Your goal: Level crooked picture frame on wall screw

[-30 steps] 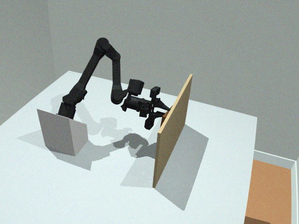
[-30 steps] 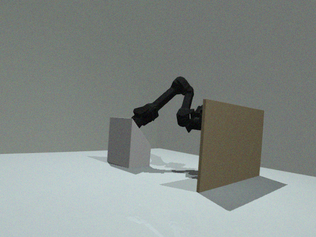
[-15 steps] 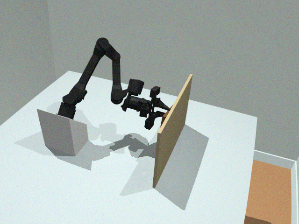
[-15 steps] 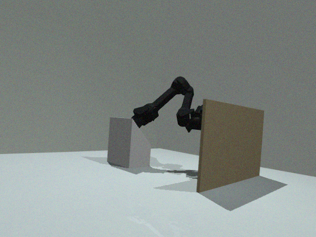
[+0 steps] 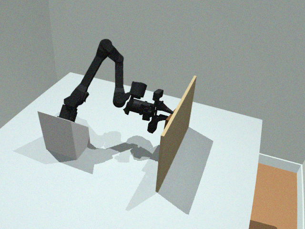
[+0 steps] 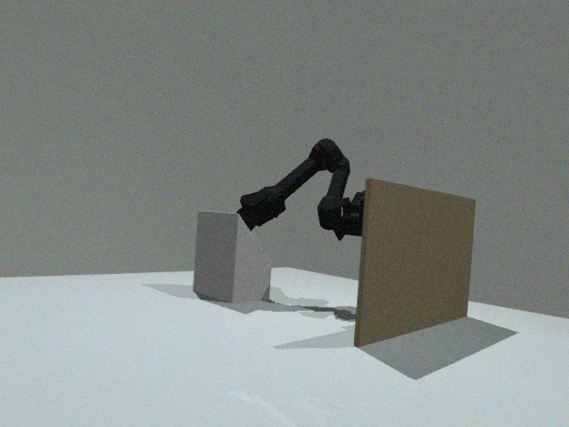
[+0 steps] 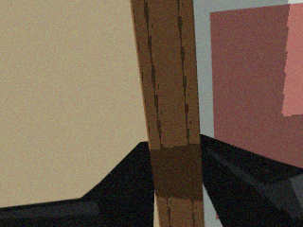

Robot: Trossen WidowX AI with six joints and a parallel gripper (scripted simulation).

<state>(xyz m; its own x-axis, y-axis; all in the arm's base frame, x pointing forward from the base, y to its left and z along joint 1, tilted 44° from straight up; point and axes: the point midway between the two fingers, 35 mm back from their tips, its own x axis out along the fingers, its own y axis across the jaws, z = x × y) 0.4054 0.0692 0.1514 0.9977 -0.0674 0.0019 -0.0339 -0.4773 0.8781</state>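
The picture frame shows in the wrist view as a brown wooden side bar (image 7: 168, 71), its upper end leaning slightly left in that view. Right of the bar are a pale grey border (image 7: 205, 71) and a dark red picture area (image 7: 246, 85). Only a small brown piece of the frame (image 5: 167, 121) shows in the top view, behind the wall panel's edge. My gripper (image 5: 170, 115) (image 7: 171, 148) is shut on this bar, one finger on each side. In the exterior view the panel hides the fingers and frame. The screw and notched strip are hidden; whether the whole frame is level I cannot tell.
The upright tan wall panel (image 5: 176, 128) (image 6: 418, 257) (image 7: 66, 95) stands on the white table (image 5: 98, 197) (image 6: 138, 358), directly behind the frame. A grey wedge-shaped block (image 5: 57, 135) (image 6: 214, 257) stands by the arm's base. An orange-floored area (image 5: 275, 189) lies beyond the table's right edge.
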